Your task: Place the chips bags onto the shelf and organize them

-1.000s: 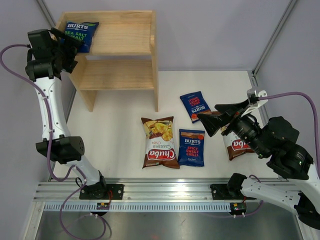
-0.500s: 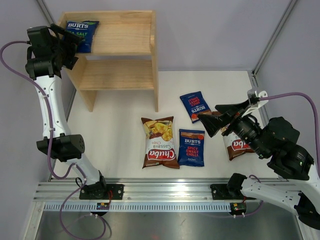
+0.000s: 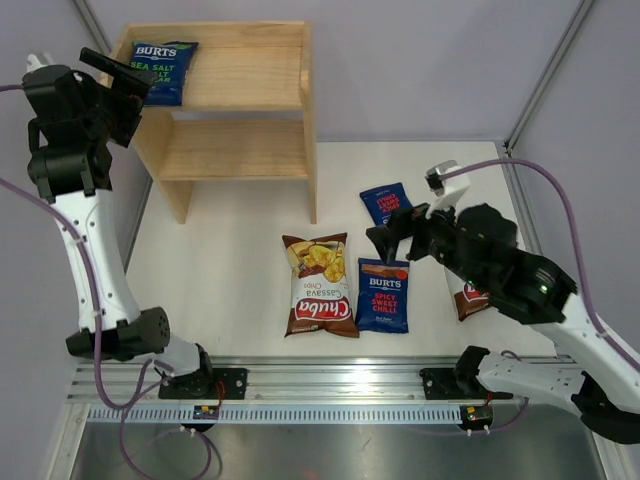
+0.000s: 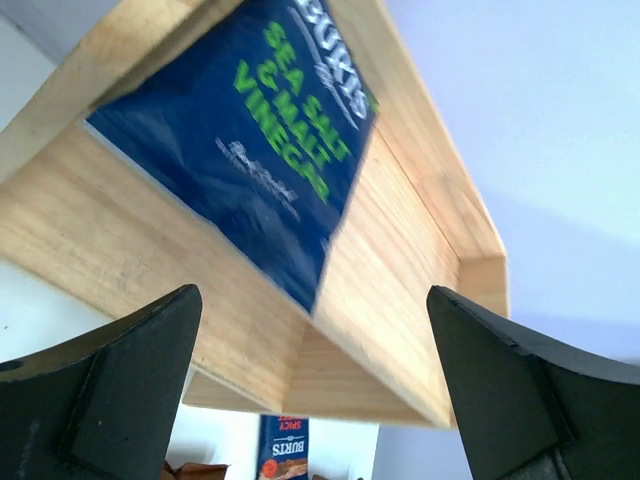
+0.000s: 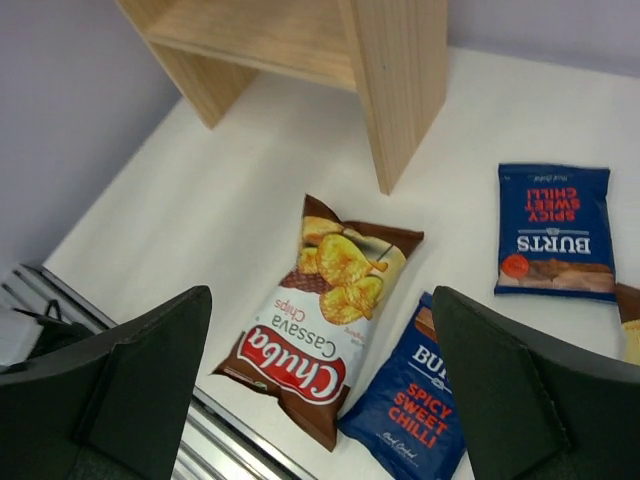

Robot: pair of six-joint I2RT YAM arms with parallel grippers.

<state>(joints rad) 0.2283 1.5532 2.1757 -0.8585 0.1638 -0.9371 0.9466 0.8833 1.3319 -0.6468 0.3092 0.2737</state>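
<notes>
Currently I see the white table (image 3: pixel 230 260), left gripper (image 4: pixel 310 295) and right gripper (image 5: pixel 320 295) spread empty, a glossy blue Burts bag (image 4: pixel 270 160) atop the shelf (image 3: pixel 250 75).

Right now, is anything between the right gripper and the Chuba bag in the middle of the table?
Nothing visible. The right gripper is open above the bags, and its wrist view shows the Chuba bag lying flat and uncovered. A red-lettered Burts bag lies close beside it, so it could get caught in the grasp.
</notes>
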